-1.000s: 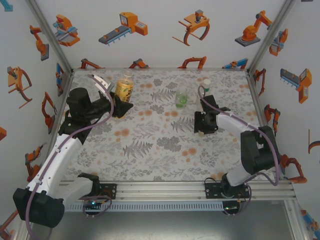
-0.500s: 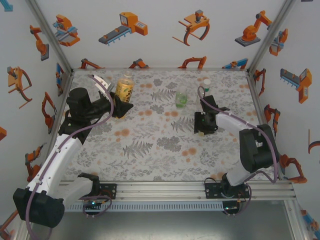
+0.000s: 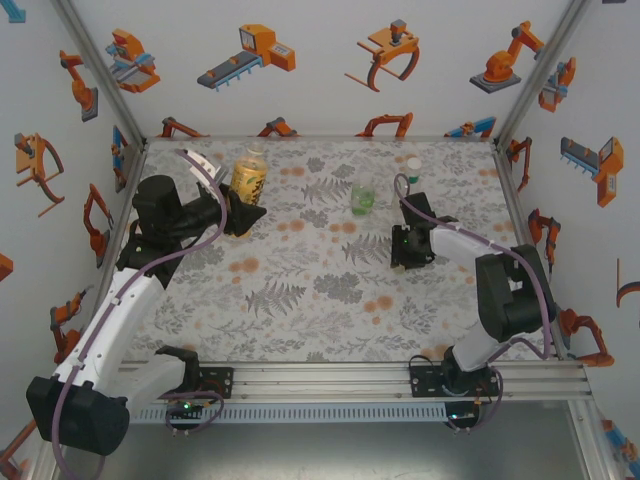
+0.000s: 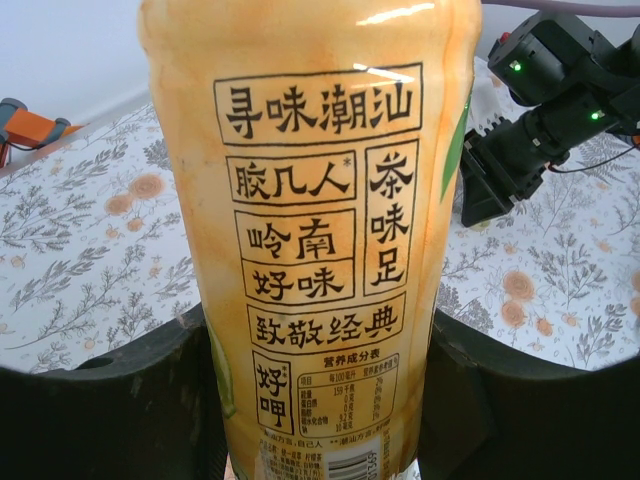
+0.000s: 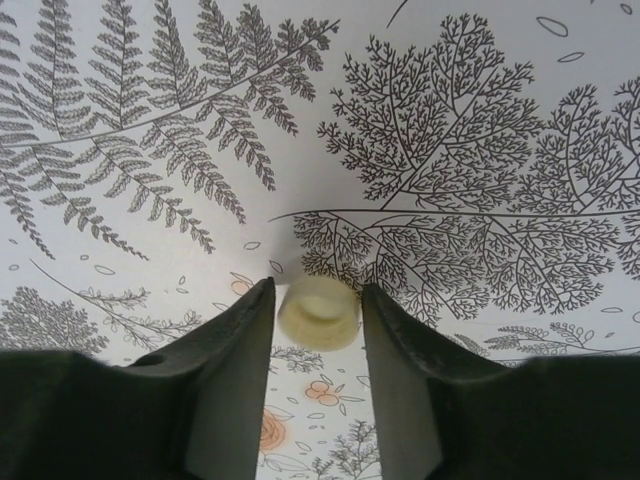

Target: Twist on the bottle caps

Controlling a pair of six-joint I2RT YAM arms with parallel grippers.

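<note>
Progress: early, with no screwing visible. Left gripper clamps amber bottle, far left. Right gripper fingers closely flank 1 pale cap on cloth, right of centre; grip unconfirmed. Capping remains.
</note>
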